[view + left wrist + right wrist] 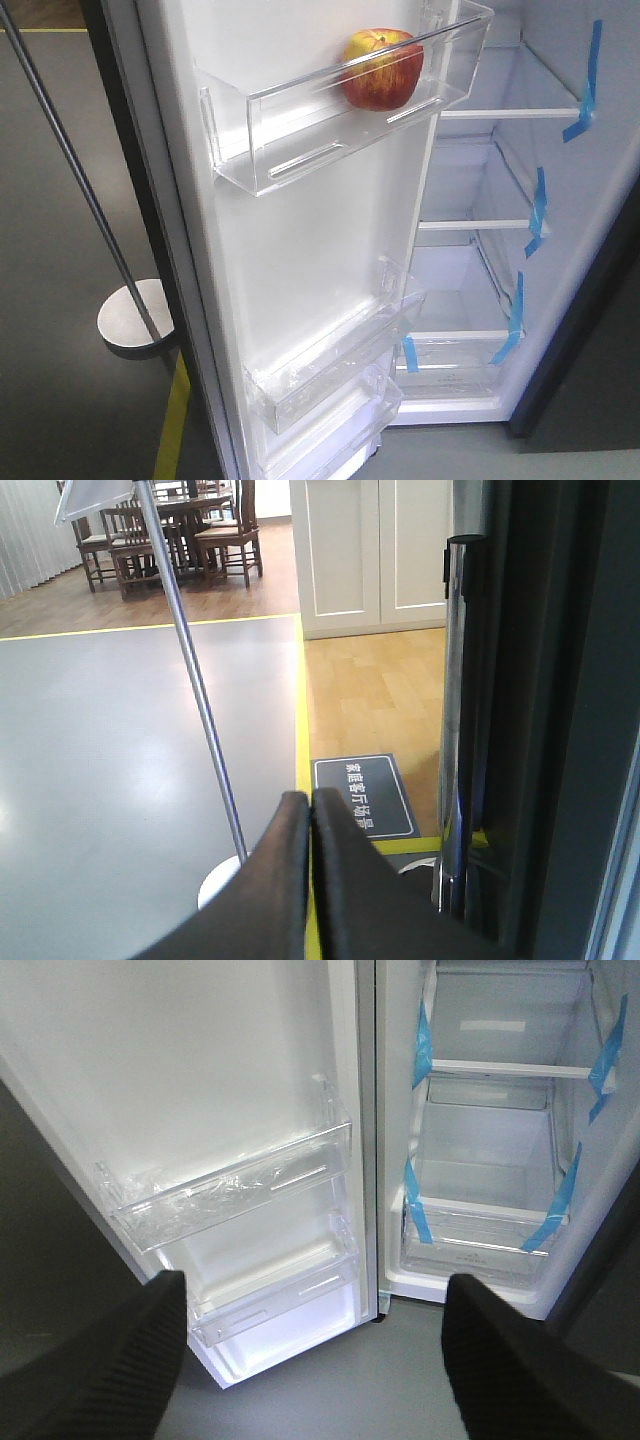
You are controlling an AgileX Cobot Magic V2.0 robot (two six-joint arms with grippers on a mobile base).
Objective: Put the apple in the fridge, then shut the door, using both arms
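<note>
Two grippers, both empty: left gripper (310,800) pressed together, right gripper (315,1288) spread wide. Apple (382,68) sits in top bin (300,135) of open door (310,260), left of fridge (575,210) shelves.

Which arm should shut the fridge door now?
Probably left. The shut left hand is by the door, on its dark outer side. The open right hand faces its white inside, where the apple sits.

Left claw (311,805) pinched closed and empty at the outer side of the door (200,1080); right claw (318,1285) spread wide, facing its inner face.
</note>
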